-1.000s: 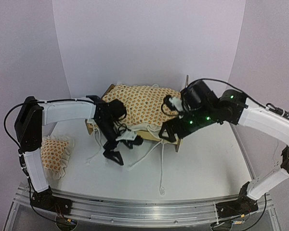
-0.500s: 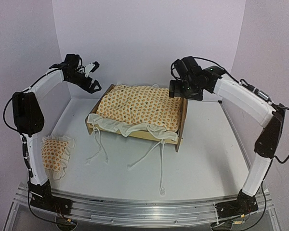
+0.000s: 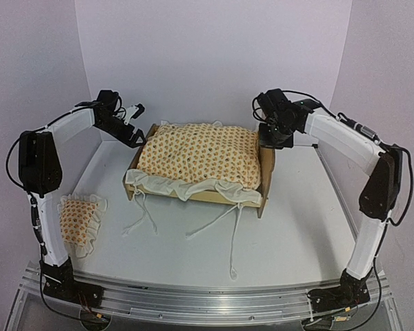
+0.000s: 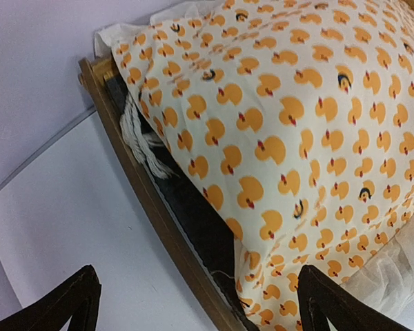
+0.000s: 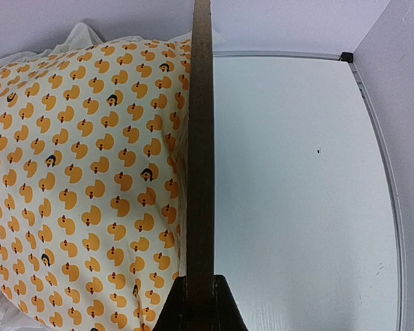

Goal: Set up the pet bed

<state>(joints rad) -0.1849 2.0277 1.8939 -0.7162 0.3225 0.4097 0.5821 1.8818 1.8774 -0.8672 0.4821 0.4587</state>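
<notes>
- Pinching the bed's (image 5: 200, 138) headboard, right claw (image 5: 200, 293) is closed on it.
- Near its side rail, left claw (image 4: 196, 300) gapes wide.
- Most of its base hides under the cushion (image 3: 200, 152).

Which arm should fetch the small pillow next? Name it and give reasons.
Left. The left gripper is open and free, and the pillow lies on its side; the right gripper is shut on the headboard.

Count on table: 1 pet bed (image 3: 266, 174), 1 duck-print cushion (image 3: 200, 153), 1 small ruffled pillow (image 3: 77, 222). Grippers: 2, namely left gripper (image 3: 136, 127) and right gripper (image 3: 272, 141).
</notes>
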